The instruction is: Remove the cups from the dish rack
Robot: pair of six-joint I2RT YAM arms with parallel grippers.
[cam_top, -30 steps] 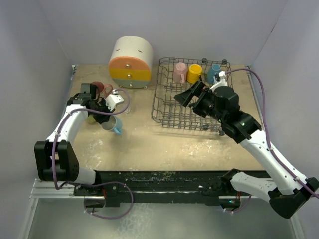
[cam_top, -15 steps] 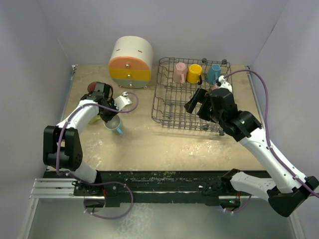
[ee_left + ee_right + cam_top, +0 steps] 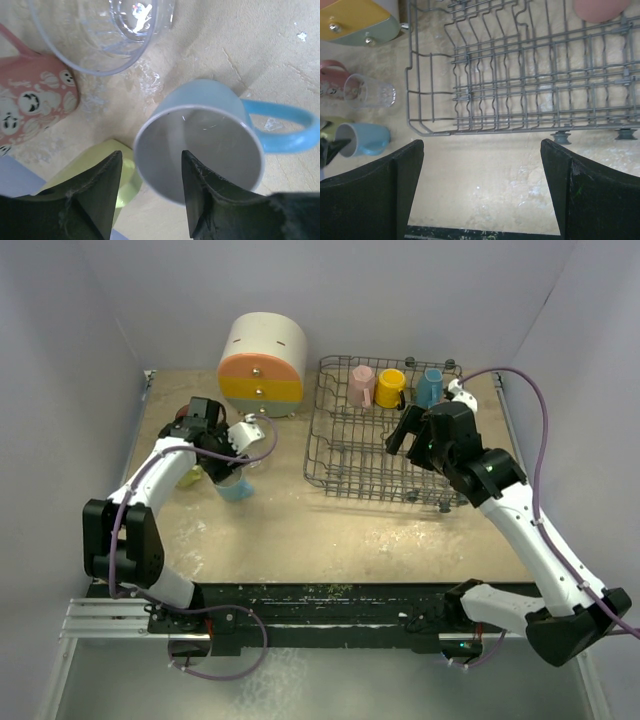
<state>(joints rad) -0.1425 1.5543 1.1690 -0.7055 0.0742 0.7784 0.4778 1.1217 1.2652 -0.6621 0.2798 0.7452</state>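
Observation:
The dark wire dish rack (image 3: 345, 455) stands at the back right and holds a pink cup (image 3: 362, 383), a yellow cup (image 3: 390, 388) and a light blue cup (image 3: 430, 387) along its far side. My right gripper (image 3: 404, 432) hovers open over the rack (image 3: 530, 75), with nothing between its fingers (image 3: 482, 185). On the left table a light blue mug (image 3: 200, 135) has its mouth turned toward my left gripper (image 3: 151, 159). That gripper is open, one finger outside the rim and one inside. A clear glass (image 3: 95, 35), a pink patterned mug (image 3: 35, 105) and a pale green cup (image 3: 102, 172) stand beside it.
A round cream cabinet (image 3: 262, 365) with coloured drawers stands at the back, between the left group of cups and the rack. In the right wrist view, a salmon cup (image 3: 600, 7) shows at the rack's top edge. Walls enclose the table on three sides.

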